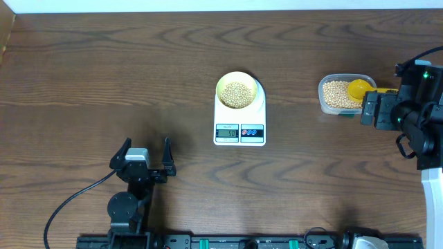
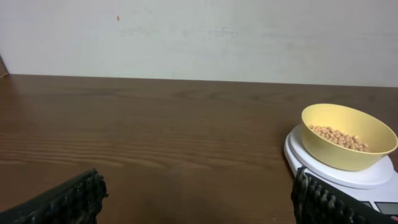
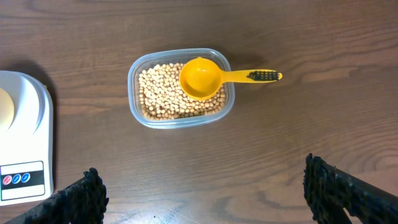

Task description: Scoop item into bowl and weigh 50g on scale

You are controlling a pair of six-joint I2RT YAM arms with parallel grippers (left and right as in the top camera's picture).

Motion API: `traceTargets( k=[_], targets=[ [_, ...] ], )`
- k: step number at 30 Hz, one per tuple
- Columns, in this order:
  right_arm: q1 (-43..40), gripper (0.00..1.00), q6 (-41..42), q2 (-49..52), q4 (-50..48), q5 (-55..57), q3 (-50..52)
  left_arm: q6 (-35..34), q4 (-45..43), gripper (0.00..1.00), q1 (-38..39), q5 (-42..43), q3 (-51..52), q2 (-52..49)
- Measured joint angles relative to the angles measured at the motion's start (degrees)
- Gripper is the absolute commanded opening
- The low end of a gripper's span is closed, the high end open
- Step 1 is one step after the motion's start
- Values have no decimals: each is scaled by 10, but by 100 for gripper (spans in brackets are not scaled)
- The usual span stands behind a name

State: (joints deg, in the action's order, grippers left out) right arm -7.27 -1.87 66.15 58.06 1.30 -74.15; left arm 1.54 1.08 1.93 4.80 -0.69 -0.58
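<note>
Beans [image 1: 237,95] are gathered in the bowl [image 1: 220,86], which is seated on the scale [image 1: 239,119]. Right of the scale, the scoop [image 3: 200,78] is laid in the container [image 3: 134,93]. Both the left gripper [image 1: 146,153] and right gripper [image 3: 202,186] are spread wide and empty. The scale should be kept untouched while its display [image 1: 227,131], too small to be read, is checked.

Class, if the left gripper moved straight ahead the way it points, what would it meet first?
Nothing, apparently: the open left gripper faces bare table; the scale sits off to its right.
</note>
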Motion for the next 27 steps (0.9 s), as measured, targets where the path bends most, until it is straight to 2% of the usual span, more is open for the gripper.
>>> traceTargets(
  k=[27],
  targets=[
    [0,99,0,0,0,0,0,-26,4,98,0,-21,-2,0]
  ],
)
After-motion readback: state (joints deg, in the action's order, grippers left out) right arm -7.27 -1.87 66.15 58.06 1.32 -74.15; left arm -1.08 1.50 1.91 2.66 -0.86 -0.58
